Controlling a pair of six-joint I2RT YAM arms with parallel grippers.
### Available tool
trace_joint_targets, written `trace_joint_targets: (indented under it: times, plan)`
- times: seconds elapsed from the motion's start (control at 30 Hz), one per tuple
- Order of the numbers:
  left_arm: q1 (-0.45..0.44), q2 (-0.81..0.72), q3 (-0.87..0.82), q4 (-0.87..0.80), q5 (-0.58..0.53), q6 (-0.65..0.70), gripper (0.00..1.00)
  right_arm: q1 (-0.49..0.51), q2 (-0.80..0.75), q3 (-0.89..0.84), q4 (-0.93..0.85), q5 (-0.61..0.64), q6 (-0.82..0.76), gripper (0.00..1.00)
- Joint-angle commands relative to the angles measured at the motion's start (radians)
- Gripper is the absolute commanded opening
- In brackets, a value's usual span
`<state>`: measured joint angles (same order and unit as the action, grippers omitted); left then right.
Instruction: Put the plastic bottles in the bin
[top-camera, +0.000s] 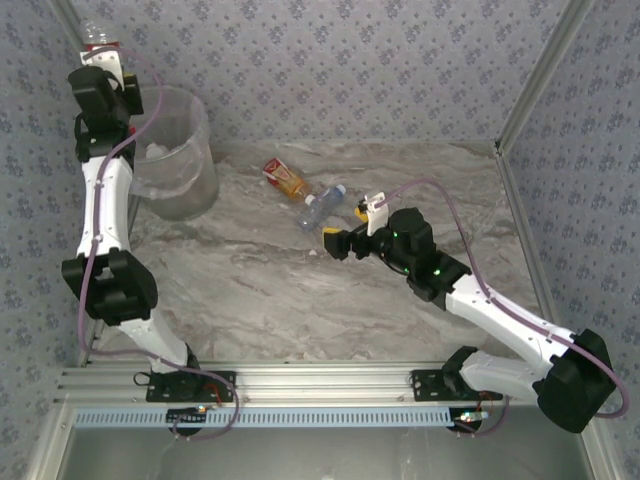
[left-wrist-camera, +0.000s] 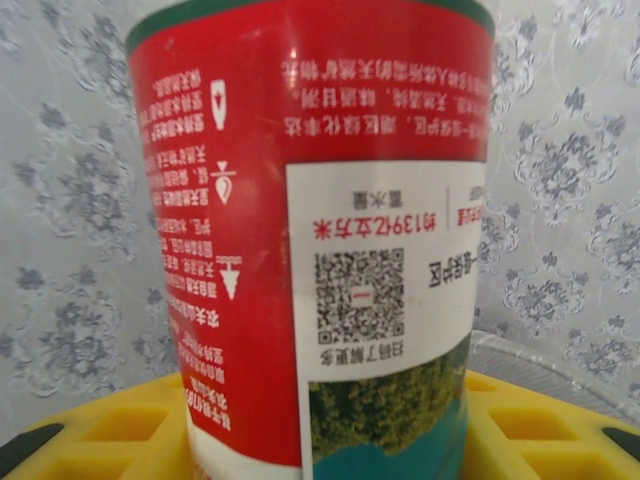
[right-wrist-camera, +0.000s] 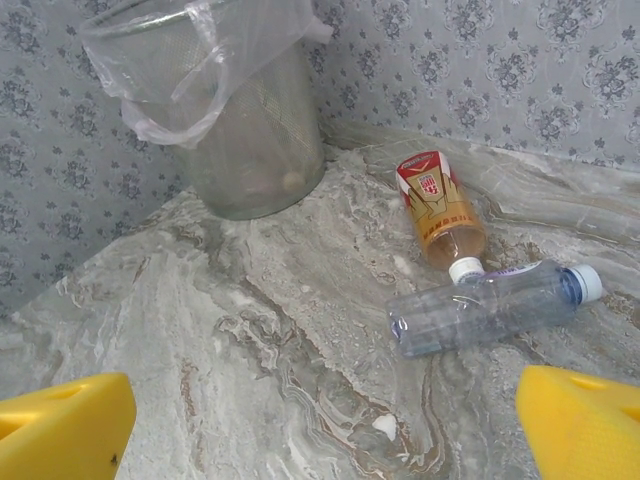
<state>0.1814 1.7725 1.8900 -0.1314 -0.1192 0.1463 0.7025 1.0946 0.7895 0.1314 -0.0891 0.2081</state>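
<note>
Up at the far left of the overhead view, your left gripper (top-camera: 100, 58) is raised high with a red-label bottle (top-camera: 97, 38) sticking out of it. It sits up and left of the bin (top-camera: 185, 170) rim; can't tell if it's over the opening. Your right gripper (top-camera: 347, 226) is well above the table (top-camera: 250, 290), yellow fingers spread. An orange-drink bottle (top-camera: 285, 180) and a clear bottle (top-camera: 320, 207) lie on their sides just left of it, touching each other and clear of the fingers.

Left wrist view: the red-label bottle (left-wrist-camera: 320, 240) stands between the two yellow fingers (left-wrist-camera: 100, 430) of the left gripper (left-wrist-camera: 320, 445), pinched on both sides. Label print reads upside down, with a QR code facing the camera. Wallpaper (left-wrist-camera: 70, 200) is behind it.

Right wrist view: the right gripper (right-wrist-camera: 320, 430) fingers (right-wrist-camera: 60, 430) are wide apart at the bottom corners, bare table (right-wrist-camera: 200, 330) between them. The clear bottle (right-wrist-camera: 490, 310), blue cap to the right, lies ahead, nearer the right-hand finger, not touching it. The orange-drink bottle (right-wrist-camera: 440, 205) lies just beyond, its white cap against the clear one. The bin (right-wrist-camera: 250, 150) with its bag liner stands far left by the wall, well apart from the fingers.
</note>
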Motion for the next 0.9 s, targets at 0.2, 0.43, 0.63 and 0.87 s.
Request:
trace_joint_targets:
  times: [0.2,0.43,0.63,0.87]
  plan:
    - [0.018,0.086,0.065,-0.074,0.056,0.190,0.54,0.012,-0.047,-0.031,-0.027,0.051,-0.018,1.00]
    - [0.029,0.109,-0.022,-0.044,0.033,0.251,0.70,0.012,-0.048,-0.029,-0.032,0.054,-0.028,1.00]
    - [0.029,0.113,0.047,-0.055,0.013,0.151,0.94,0.013,-0.044,-0.025,-0.031,0.057,-0.023,1.00]
    - [0.004,0.053,0.054,-0.077,0.061,-0.066,0.99,0.013,-0.029,-0.025,-0.041,0.089,-0.008,1.00]
